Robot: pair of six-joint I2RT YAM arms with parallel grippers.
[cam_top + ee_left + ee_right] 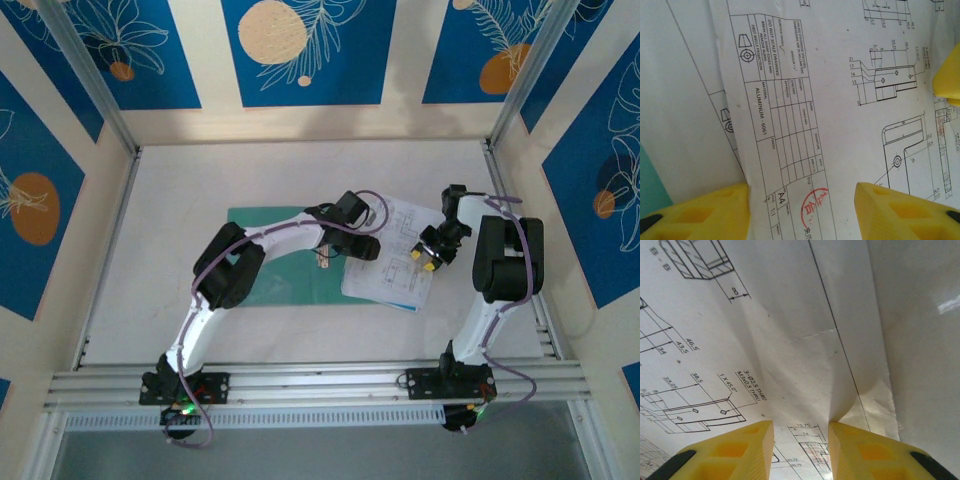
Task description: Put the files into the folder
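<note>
1. The left arm reaches forward and bends right across the teal folder, which lies flat in the middle of the table.
2. The left gripper hovers close over the files, jaws wide apart, holding nothing.
3. The right arm folds back toward the centre.
4. The right gripper is narrowly parted and not clamped, at a lifted sheet edge.
5. The files overlap the folder's right edge.
</note>
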